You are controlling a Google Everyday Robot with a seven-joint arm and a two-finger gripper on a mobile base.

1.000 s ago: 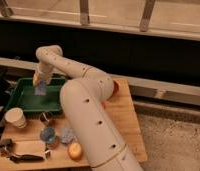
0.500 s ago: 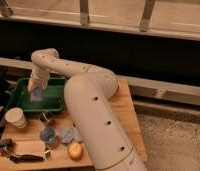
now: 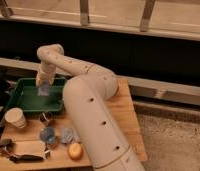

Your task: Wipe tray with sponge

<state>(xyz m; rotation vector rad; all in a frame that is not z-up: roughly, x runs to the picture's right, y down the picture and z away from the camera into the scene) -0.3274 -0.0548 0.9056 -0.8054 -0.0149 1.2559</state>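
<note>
step: wiping | my gripper (image 3: 43, 86) at left of frame, over the dark green tray (image 3: 23, 100) | fingers grasping the light blue sponge (image 3: 44, 89), held above the tray floor | tray sits left on the wooden table (image 3: 124, 107)

table (image 3: 125, 112) wooden | on it: tray (image 3: 24, 102), cup (image 3: 15, 118) | claw (image 3: 43, 90) above tray

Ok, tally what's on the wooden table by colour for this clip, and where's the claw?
Green: 1, the tray
Blue: 3, the sponge, a small cup, a lumpy cloth
White: 1, a paper cup
Orange: 1, a round fruit
Metallic: 1, a small cup
Total: 7
The claw is over the tray, at the sponge.
</note>
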